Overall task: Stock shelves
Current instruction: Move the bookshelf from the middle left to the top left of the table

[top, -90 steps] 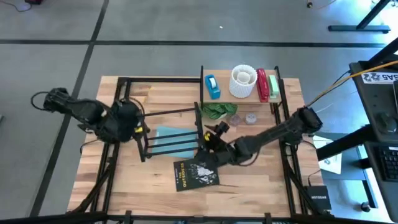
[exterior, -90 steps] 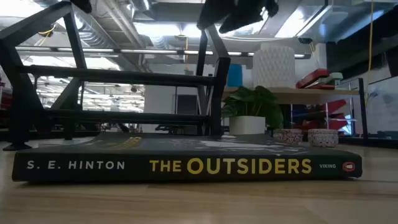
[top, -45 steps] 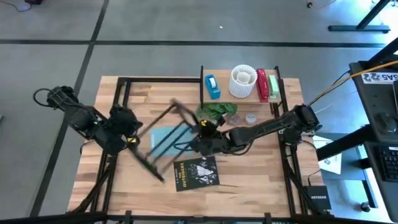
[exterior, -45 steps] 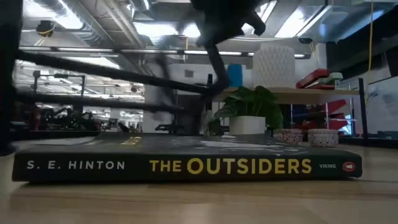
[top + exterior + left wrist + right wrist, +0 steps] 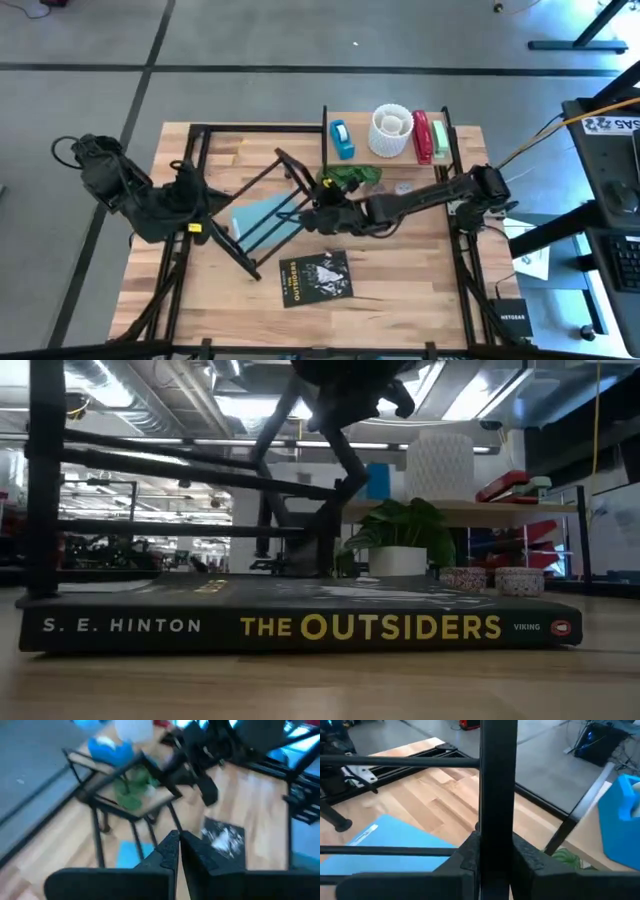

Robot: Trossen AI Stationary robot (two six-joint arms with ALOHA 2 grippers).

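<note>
**Wooden bench, black rack tipped between both arms**

Butcher-block bench (image 5: 400,270) fills the overhead shot, grey floor all around it. Nearest the front edge lies a dark book (image 5: 315,278), flat on the wood; from table height its spine reads "S. E. HINTON – THE OUTSIDERS" (image 5: 300,627).

Just behind the book is the small black open-frame rack (image 5: 262,215). It sits skewed, turned at an angle to the bench edges, with a light blue sheet (image 5: 262,216) lying under its bars. Left gripper (image 5: 196,212) is at the rack's left end. In its wrist cam the fingers (image 5: 167,855) look pressed together with nothing between them and the rack beyond, so I'd call that not clamped on the rack. Right gripper (image 5: 322,210) reaches in from the right side to the rack's other end, and its wrist cam shows a black upright bar running straight between the fingers (image 5: 467,857), clamped on it.

Farther back is the light-wood shelf board (image 5: 392,152) between black uprights. On it: a blue tape dispenser (image 5: 341,139), a white ribbed vase (image 5: 391,131), and a red and a green stapler-like thing (image 5: 430,137) side by side. Below the board sits a green leafy plant in a white pot (image 5: 398,540), with two small round containers (image 5: 495,580) beside it.
</note>
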